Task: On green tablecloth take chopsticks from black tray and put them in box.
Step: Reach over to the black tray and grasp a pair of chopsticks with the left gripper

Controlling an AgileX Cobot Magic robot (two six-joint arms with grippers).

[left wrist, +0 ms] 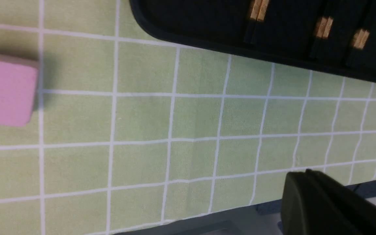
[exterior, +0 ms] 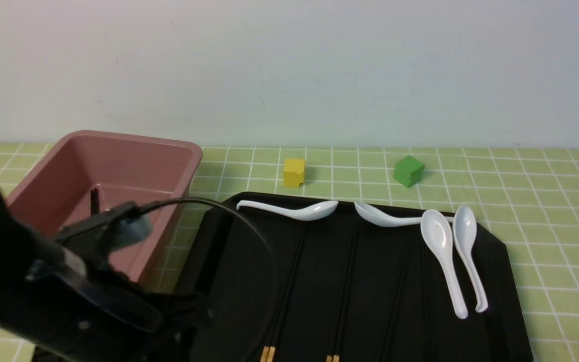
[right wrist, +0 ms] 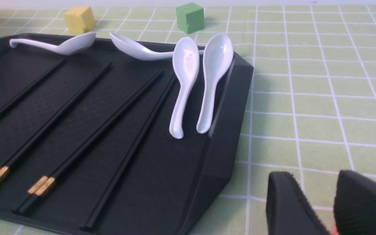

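Observation:
The black tray (exterior: 495, 261) lies on the green tablecloth (exterior: 546, 201), with several pairs of chopsticks (right wrist: 86, 137) lengthwise on it, gold ends (exterior: 268, 353) toward me. To its left stands the pink box (exterior: 169, 151); a thin dark stick (exterior: 94, 200) shows inside it. My left arm (exterior: 43, 286) is low at the front, between box and tray. In the left wrist view the left gripper (left wrist: 300, 174) is shut and empty above bare cloth near the table's front edge, with a pink cube (left wrist: 5, 91) and the tray rim (left wrist: 207, 45) in view. The right gripper (right wrist: 312, 187) is open and empty over cloth right of the tray (right wrist: 227, 130).
Several white spoons (exterior: 445, 251) lie on the tray's far and right parts. A yellow cube (exterior: 294, 172) and a green cube (exterior: 408, 170) sit on the cloth behind the tray. A black cable (exterior: 249, 226) loops from the left arm over the tray's left side.

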